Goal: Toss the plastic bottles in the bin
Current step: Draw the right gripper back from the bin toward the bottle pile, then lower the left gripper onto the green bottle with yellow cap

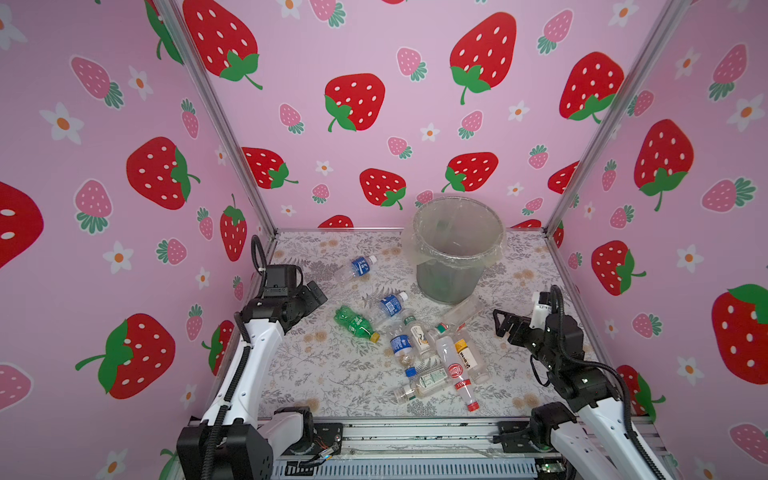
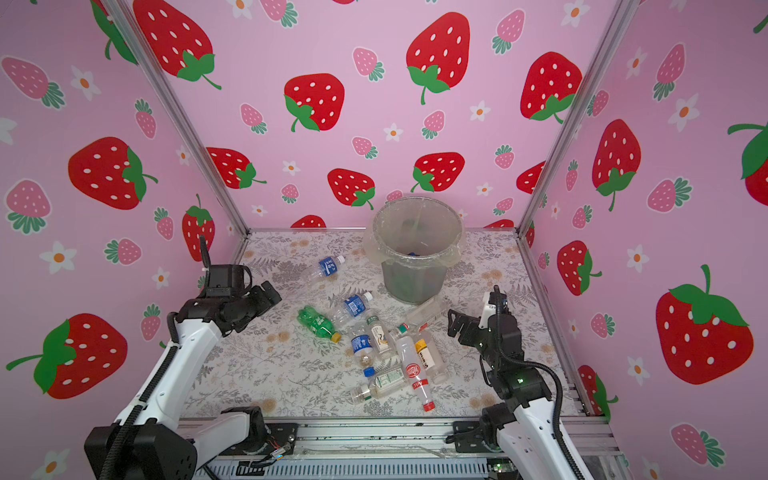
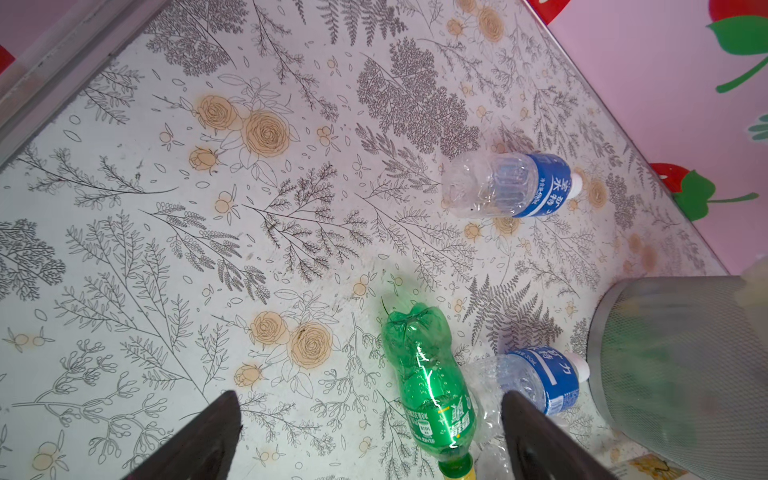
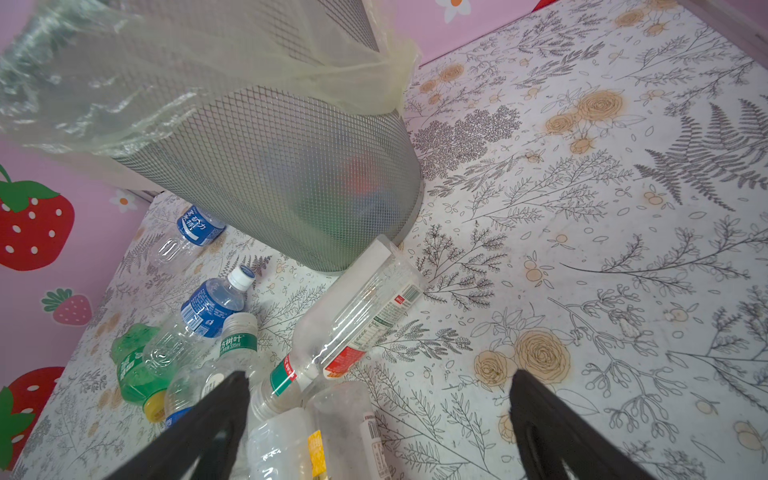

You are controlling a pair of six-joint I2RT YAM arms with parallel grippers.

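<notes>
1. Standing by the near edge, I see the left gripper (image 3: 369, 397) with its fingers spread wide and empty, poised above the floral table (image 1: 324, 374). The right gripper (image 4: 380, 374) is likewise spread and holds nothing.
2. Closest to me lies the main heap of plastic bottles (image 1: 446, 353), all on their sides and crossing one another on the right half of the table, near the right gripper. A red-capped bottle (image 1: 460, 376) points its cap at the front edge.
3. They are thin, clear, ribbed and partly crumpled, so I judge they will give under a squeeze and roll readily. A grip across the body looks safer than one at the neck.
4. A little further off, a green bottle (image 1: 356, 323) with a yellow cap lies touching a blue-labelled bottle (image 1: 388, 305). These sit nearest the left gripper, which seems aimed their way.
5. One long clear bottle (image 1: 461, 313) rests with its flat end at the foot of the bin (image 1: 451, 274), touching or nearly so.
6. The bin stands upright toward the back, right of centre. It is a grey mesh cone narrowing downward, with a filmy liner bag (image 1: 411, 249) folded over the rim. Dim colours through the mesh suggest some bottles are inside; most lie outside.
7. Left of it, apart from the rest, lies a lone blue-labelled bottle (image 1: 359, 266).
</notes>
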